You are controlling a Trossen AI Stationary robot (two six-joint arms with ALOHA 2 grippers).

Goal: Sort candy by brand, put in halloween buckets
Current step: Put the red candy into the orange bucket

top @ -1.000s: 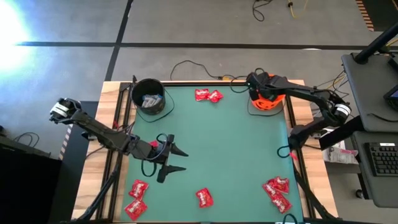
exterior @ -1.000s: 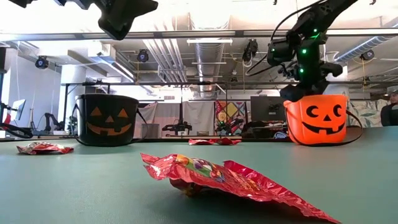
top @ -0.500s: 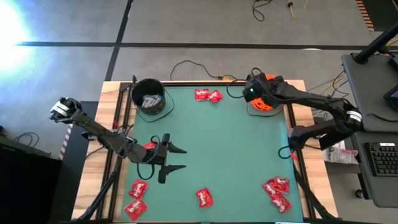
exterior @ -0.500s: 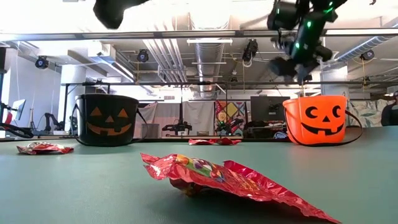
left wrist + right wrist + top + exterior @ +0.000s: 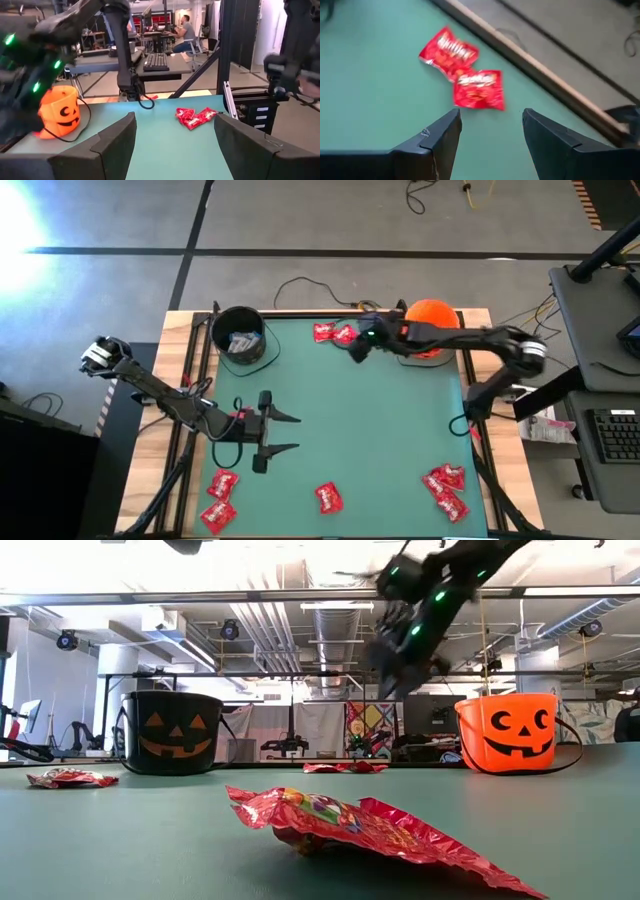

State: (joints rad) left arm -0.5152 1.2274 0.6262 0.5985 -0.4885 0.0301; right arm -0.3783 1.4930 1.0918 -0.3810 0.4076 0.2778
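Observation:
Two red packets (image 5: 449, 50) (image 5: 479, 90) lie flat by the table's far edge (image 5: 335, 333). My right gripper (image 5: 492, 131) is open and moving just right of them (image 5: 353, 350), above the table. The orange pumpkin bucket (image 5: 432, 315) stands in the far right corner. The black cauldron bucket (image 5: 240, 335) stands in the far left corner with white-and-blue bars inside. My left gripper (image 5: 297, 433) is open and waits over the left middle of the table, holding nothing. One red packet (image 5: 370, 825) lies close to the low camera.
More red packets lie along the near edge: two at the left (image 5: 219, 498), one in the middle (image 5: 328, 498), a cluster at the right (image 5: 445, 488). A wooden rim (image 5: 540, 75) runs behind the far packets. A cable (image 5: 310, 285) lies on the floor beyond.
My right gripper has left its place above the orange bucket and swung along the far edge toward the table's left, still moving as it nears the two red packets. The orange bucket, earlier covered by the arm, now shows more fully from above.

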